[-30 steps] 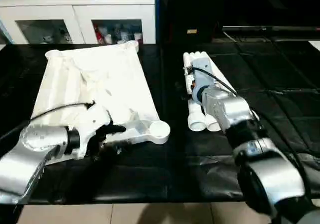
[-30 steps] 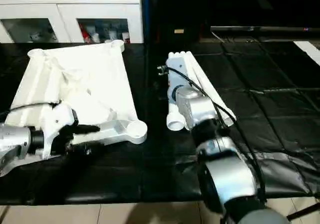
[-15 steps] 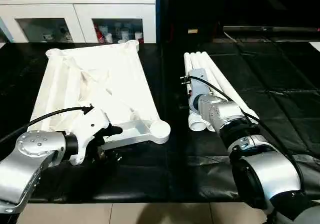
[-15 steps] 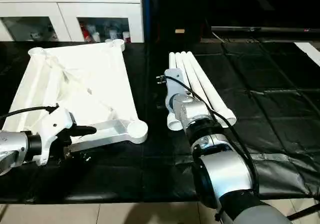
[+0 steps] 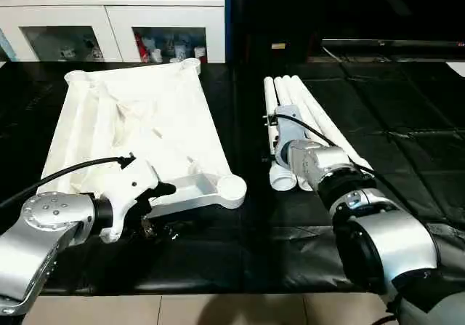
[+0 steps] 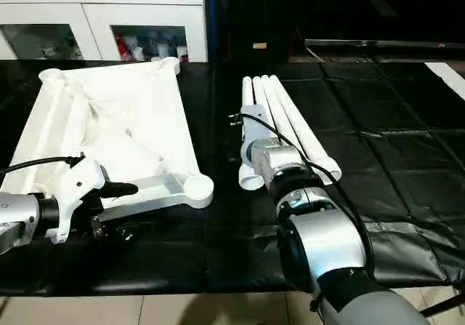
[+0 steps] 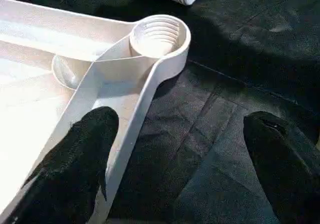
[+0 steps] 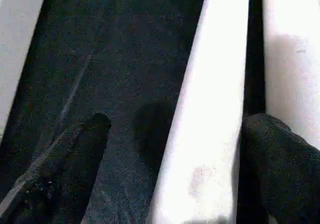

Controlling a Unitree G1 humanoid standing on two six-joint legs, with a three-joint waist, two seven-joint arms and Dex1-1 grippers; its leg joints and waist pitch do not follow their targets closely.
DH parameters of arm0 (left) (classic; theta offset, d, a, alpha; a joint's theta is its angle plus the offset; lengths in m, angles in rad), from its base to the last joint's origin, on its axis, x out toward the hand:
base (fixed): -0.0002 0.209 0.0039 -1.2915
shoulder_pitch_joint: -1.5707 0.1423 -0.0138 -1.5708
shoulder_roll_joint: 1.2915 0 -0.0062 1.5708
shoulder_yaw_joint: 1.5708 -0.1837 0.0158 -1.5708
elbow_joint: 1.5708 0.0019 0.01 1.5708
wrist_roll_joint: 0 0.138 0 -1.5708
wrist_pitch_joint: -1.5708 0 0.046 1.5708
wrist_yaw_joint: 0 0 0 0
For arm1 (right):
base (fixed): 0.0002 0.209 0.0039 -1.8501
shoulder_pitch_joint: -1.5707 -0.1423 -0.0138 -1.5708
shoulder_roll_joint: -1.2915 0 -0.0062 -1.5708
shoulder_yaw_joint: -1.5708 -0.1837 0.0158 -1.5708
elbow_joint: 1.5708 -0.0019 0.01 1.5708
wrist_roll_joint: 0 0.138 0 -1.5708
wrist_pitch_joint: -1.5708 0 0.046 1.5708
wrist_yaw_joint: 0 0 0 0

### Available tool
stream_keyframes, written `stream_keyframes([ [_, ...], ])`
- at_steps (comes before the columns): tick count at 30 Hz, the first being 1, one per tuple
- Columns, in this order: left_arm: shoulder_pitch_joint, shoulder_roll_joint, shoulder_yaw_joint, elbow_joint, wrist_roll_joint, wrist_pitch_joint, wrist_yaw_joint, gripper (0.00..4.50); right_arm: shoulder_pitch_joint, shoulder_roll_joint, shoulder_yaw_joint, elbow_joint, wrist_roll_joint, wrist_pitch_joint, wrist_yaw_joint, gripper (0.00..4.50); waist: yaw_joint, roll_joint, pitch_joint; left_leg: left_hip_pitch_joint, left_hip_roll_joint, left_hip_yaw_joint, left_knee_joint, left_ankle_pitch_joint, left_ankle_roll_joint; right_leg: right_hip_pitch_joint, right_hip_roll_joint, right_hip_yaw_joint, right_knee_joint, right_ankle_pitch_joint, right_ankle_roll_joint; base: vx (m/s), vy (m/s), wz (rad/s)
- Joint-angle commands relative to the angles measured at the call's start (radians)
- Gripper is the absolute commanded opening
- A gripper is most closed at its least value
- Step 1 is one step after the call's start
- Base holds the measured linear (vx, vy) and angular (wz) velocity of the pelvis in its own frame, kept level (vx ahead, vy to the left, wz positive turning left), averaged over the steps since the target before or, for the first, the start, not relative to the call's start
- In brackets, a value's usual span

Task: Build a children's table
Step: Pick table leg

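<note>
Step in hand looks like leg pickup. Table top point(image 5: 138, 132) lies ribbed side up on the black mat; legs point(image 5: 309, 125) bundled just beside it, to its right. Right gripper point(image 8: 175, 149) spread wide, straddling the leg nearest the top w/o clamping; next it needs to sink & close. Left gripper point(image 7: 175, 149) also spread, empty, one finger above the top's rim near corner socket point(image 7: 159, 35). Left wrist view shows socket threads; head views don't.
</note>
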Motion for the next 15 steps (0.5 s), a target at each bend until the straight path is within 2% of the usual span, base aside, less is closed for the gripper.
stream_keyframes([
  [1, -0.004, 0.012, 0.008, -0.016, -0.003, 0.011, 0.004, 4.49, -0.002, 0.009, -0.014, 0.026, 0.017, 0.032, 0.011, 4.32, 0.004, 0.010, -0.061, -0.003, 0.019, 0.010, -0.061, -0.057, -0.001, 0.058, -0.050, 0.026, -0.047, 0.051, -0.265, 0.000, 0.000, 0.00],
  [7, -0.002, 0.014, 0.009, -0.028, -0.010, 0.019, 0.012, 4.50, -0.012, 0.007, -0.060, 0.060, 0.039, 0.035, 0.006, 3.82, 0.003, 0.010, -0.061, -0.001, 0.019, 0.010, -0.062, -0.079, -0.009, 0.056, -0.050, 0.026, -0.049, 0.023, -0.263, 0.000, 0.000, 0.00],
  [11, -0.001, 0.018, 0.007, -0.029, -0.014, 0.020, 0.015, 4.50, -0.017, 0.005, -0.068, 0.068, 0.039, 0.040, 0.012, 3.46, 0.004, 0.010, -0.062, -0.002, 0.019, 0.009, -0.062, -0.072, -0.007, 0.057, -0.050, 0.026, -0.049, 0.028, -0.263, 0.000, 0.000, 0.00],
  [14, -0.005, 0.019, 0.002, -0.026, -0.016, 0.019, 0.018, 4.50, -0.019, 0.001, -0.080, 0.070, 0.045, 0.050, 0.015, 3.35, 0.003, 0.010, -0.062, -0.002, 0.019, 0.010, -0.061, -0.070, -0.005, 0.057, -0.050, 0.026, -0.048, 0.031, -0.263, 0.000, 0.000, 0.00],
  [15, -0.006, 0.019, 0.002, -0.026, -0.016, 0.019, 0.018, 4.50, -0.019, 0.001, -0.081, 0.071, 0.045, 0.051, 0.014, 3.12, 0.003, 0.010, -0.062, -0.001, 0.019, 0.010, -0.061, -0.068, -0.004, 0.057, -0.050, 0.026, -0.048, 0.033, -0.263, 0.000, 0.000, 0.00],
])
